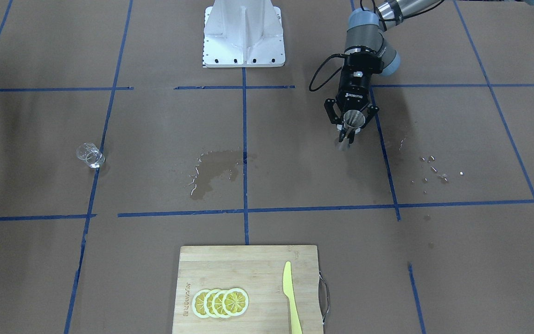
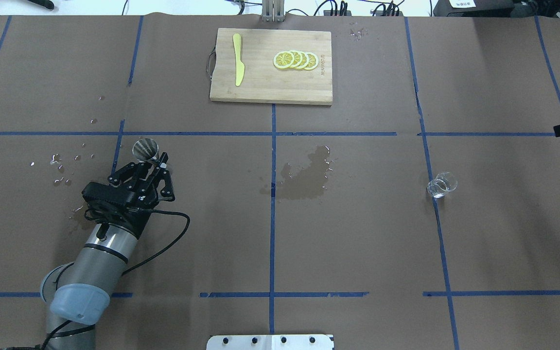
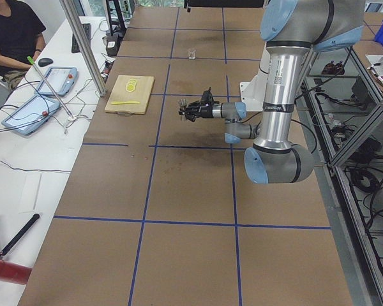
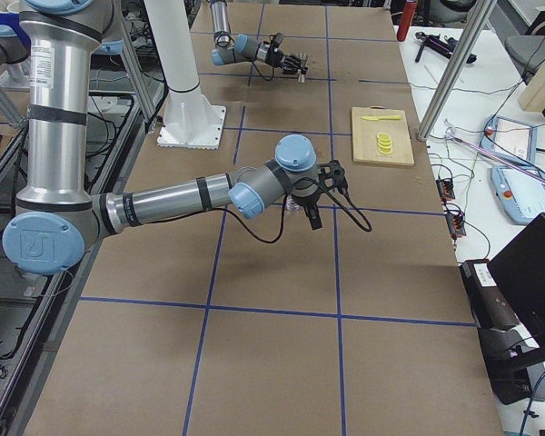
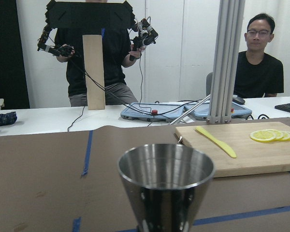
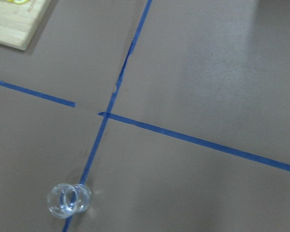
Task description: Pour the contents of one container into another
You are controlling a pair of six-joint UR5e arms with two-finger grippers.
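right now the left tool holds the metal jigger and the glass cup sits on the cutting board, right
No. The left tool does hold the metal jigger, but the glass cup sits on the table at a blue tape line, far from the cutting board; the overhead exterior view shows it.

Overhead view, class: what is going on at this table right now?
The left gripper is shut on the metal jigger, holding it upright on the robot's left side of the table. The clear glass cup sits alone on a blue tape line far to the right, with nothing gripping it. A wet patch lies between them. No pouring is under way.
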